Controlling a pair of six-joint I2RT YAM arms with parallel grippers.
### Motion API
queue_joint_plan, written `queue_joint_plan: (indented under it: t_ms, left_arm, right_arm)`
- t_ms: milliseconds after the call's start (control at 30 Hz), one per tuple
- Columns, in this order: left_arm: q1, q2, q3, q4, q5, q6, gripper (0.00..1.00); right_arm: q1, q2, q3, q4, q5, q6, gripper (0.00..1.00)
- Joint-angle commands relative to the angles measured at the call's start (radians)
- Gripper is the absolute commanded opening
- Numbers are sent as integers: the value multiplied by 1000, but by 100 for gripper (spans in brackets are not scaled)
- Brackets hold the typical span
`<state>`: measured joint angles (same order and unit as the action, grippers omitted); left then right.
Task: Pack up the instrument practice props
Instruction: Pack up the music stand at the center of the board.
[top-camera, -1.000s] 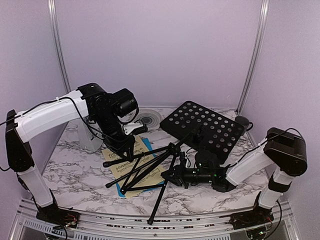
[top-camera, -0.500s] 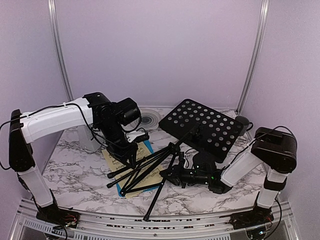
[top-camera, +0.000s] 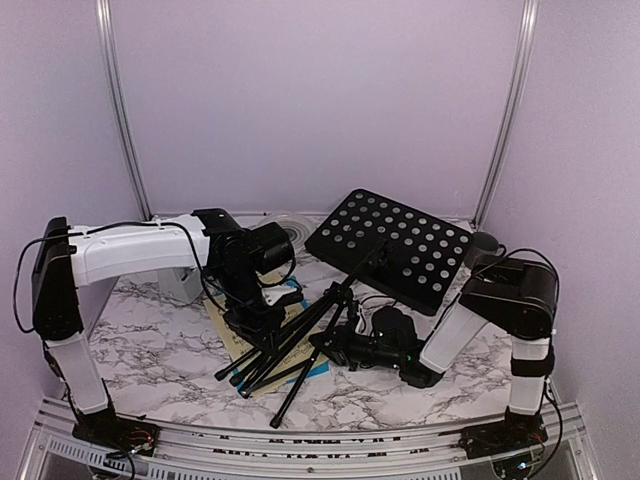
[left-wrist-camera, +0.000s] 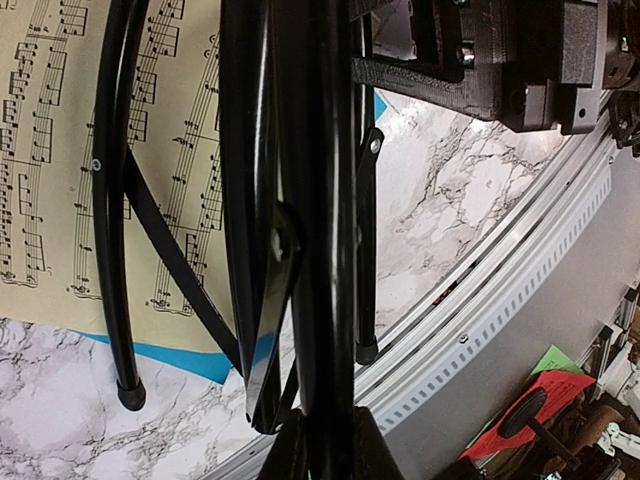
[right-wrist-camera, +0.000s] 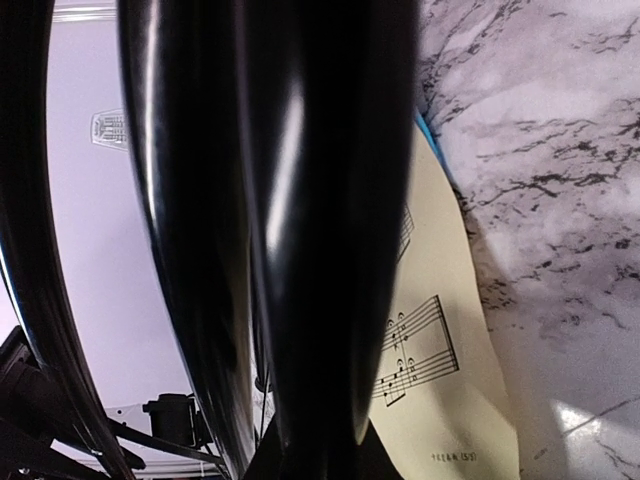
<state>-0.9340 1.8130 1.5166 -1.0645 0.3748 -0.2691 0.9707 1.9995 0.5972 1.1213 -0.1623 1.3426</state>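
Note:
The black music stand lies tipped over the table, its hole-punched desk raised at the back right and its tripod legs bunched toward the front. My left gripper is shut on one leg tube, the other legs close beside it. My right gripper is shut on a leg tube near the leg hub. The yellow page and the blue page lie flat under the legs. A small white shape, perhaps the metronome, peeks from behind the left arm.
A dark mug stands at the back right, behind the desk. A grey disc lies at the back centre. The metal rail of the table's near edge runs just past the leg tips.
The spread legs have been drawn closer together. My right gripper and the whole stand have shifted left, and the desk has swung left with them.

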Motion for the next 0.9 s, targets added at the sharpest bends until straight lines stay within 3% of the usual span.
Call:
queue_joint_plan:
  t_ms: [0,700,867]
  left_arm:
    - [-44,69,-35,128,137,33,0]
    - [-48,226,-38,261,95,68,0]
    - [-47,193,5,184,20,83,0]
  right_arm:
    - [19,6,107,282,-34,-102,1]
    - [33,11,108,294,20,-149,5]
    - [33,-28,64,296,39,-155,18]
